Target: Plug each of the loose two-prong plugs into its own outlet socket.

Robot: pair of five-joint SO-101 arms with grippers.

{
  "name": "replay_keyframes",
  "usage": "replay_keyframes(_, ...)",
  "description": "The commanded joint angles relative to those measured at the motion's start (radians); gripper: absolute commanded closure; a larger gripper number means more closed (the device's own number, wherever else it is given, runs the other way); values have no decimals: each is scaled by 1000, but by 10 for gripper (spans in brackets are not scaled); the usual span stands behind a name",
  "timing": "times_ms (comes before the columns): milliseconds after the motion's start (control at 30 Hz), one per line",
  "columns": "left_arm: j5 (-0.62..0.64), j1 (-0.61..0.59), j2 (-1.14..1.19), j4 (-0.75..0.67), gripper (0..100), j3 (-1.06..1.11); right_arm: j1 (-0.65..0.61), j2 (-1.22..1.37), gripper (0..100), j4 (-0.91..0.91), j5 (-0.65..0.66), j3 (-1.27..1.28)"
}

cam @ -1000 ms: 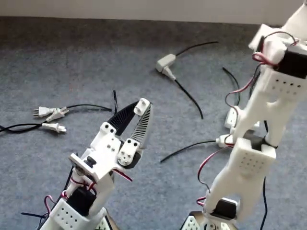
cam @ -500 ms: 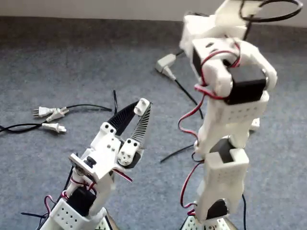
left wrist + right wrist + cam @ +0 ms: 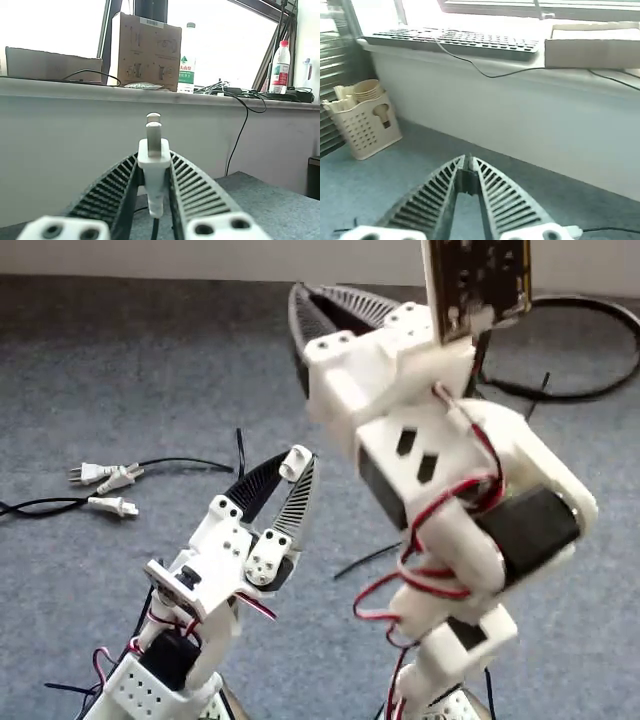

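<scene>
The left claw point(image 3: 154, 156) is clenched on a white 2-prong plug point(image 3: 153, 172), prongs sticking out past its tips. The right claw point(image 3: 467, 164) hangs high above the grey carpet point(image 3: 120, 370), tips pressed together. A loose plug point(image 3: 100, 475) lies beside another point(image 3: 115, 506)

Grey carpeted table point(image 3: 120, 380), three white plugs point(image 3: 100, 475) on black cords point(image 3: 185, 462) at one side.

The raised right arm point(image 3: 400, 390) hid most of the worktop's point(image 3: 120, 370) right side. The two-prong plug's point(image 3: 154, 170) cord was lost between the left pincer's point(image 3: 153, 150) fingers. The dark sliver inside the right pincer point(image 3: 466, 165) was perhaps only a gap.
</scene>
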Motion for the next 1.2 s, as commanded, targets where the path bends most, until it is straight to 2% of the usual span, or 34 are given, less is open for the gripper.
replay_keyframes(0, 8, 4, -5, 8, 994, 19, -151, -179, 992, 42, 21, 335)
replay_keyframes(233, 8, 4, -7, 8, 994, 19, -194, -452, 992, 25, 23, 914)
replay_keyframes(400, 8, 4, -7, 6, 994, 19, -199, -595, 992, -91, 31, 1241)
replay_keyframes(600, 8, 4, -7, 8, 994, 19, -302, -854, 992, -265, 164, 1583)
replay_keyframes(700, 8, 4, -7, 8, 994, 19, -312, -977, 992, -363, 199, 1755)
replay_keyframes(933, 8, 4, -7, 8, 994, 19, -142, -1127, 992, -503, 307, 2051)
replay_keyframes(1167, 8, 4, -7, 8, 994, 19, 30, -1141, 992, -615, 376, 2104)
